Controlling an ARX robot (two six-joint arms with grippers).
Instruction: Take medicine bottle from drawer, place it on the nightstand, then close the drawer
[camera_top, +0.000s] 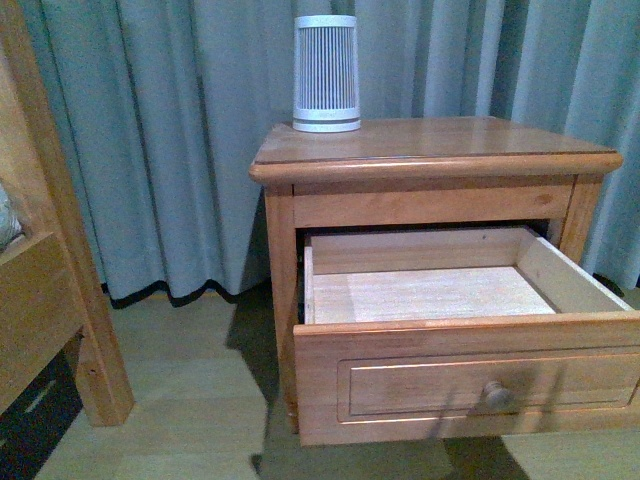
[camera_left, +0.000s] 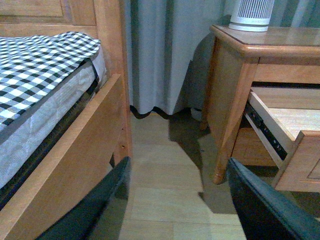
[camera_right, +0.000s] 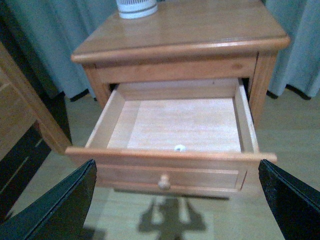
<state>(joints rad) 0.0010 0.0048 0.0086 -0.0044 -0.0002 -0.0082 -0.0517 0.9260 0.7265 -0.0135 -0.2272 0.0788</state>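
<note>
No text, label, brand, number or sign can be read anywhere in these views; every visible surface is unmarked.

The nightstand (camera_left: 235, 90) stood on the wooden floor (camera_left: 160, 185) with its drawer (camera_left: 265, 122) pulled out; a ribbed grey-white cylinder (camera_left: 251, 15) sat on the nightstand's top; a grey curtain (camera_left: 165, 55) hung behind the nightstand; a bed frame (camera_left: 75, 165) with a black-and-white checked cover (camera_left: 40, 65) stood beside the nightstand across a narrow gap of floor; the left gripper (camera_left: 179, 162) showed in the foreground, its dark jaws wide apart.
</note>
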